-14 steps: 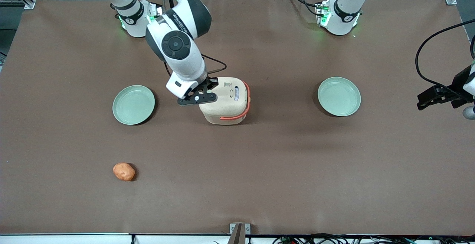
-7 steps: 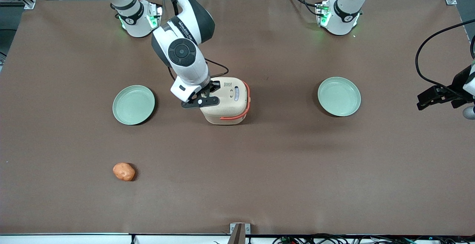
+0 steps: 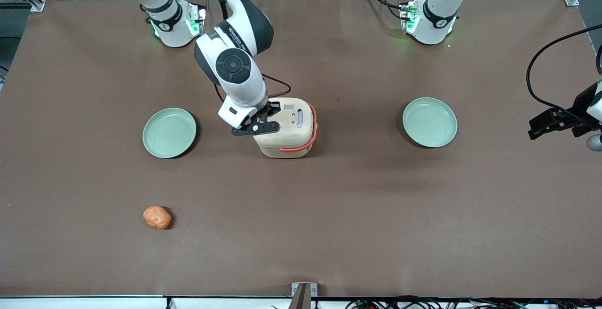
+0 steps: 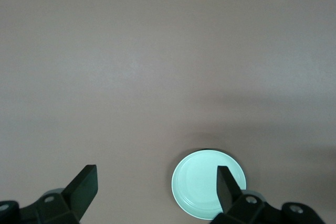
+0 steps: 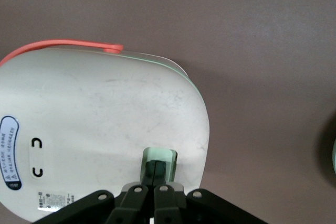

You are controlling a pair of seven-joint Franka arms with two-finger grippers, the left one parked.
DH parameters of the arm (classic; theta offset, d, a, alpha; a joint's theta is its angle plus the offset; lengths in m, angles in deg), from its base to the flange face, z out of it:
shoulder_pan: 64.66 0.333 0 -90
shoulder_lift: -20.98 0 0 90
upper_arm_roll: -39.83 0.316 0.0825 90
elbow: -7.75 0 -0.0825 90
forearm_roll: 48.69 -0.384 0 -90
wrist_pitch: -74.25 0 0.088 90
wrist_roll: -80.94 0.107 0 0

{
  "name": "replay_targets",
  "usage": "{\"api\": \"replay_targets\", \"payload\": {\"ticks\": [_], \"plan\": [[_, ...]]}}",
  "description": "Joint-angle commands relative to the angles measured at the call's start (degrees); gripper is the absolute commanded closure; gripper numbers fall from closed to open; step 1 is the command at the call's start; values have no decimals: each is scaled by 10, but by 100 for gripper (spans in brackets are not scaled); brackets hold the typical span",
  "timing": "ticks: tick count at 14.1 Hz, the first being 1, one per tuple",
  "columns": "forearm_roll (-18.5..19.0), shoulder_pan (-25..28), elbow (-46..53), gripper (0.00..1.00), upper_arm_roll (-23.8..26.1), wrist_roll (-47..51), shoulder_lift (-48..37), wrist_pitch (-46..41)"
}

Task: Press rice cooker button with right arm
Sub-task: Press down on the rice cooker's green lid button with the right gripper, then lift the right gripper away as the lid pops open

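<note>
Gripper (image 5: 154, 174) fingers pressed together, tips on the pale green button (image 5: 160, 160) at the lid edge of the rice cooker (image 3: 287, 128). Cooker sits mid-table between two green plates (image 3: 169, 132) (image 3: 430, 122), lid closed, button edge toward the working arm's end, orange-red handle (image 3: 301, 145) toward the parked arm's end.

Cream rice cooker (image 3: 287, 128), lid shut, orange-red handle (image 3: 301, 145) at its 3 o'clock edge. Right arm's gripper (image 5: 154, 181), fingers together, rests on the pale green button (image 5: 160, 156).

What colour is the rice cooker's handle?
Orange-red; the handle on the rice cooker shows best in the front view. The gripper touches its button.
</note>
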Motion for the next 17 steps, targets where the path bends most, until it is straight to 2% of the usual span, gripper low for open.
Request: {"api": "replay_targets", "payload": {"ticks": [1,4,8,10,14,17], "plan": [[1,11,-19,100,-5,8,7,10],[0,9,-13,100,-5,12,-10,-18],[-3,-4,5,100,-12,26,-79,-88],[-3,-33,24,99,-15,23,-108,-138],[3,-105,31,94,-17,20,-155,-180],[12,-187,31,89,-15,16,-182,-201]]}}
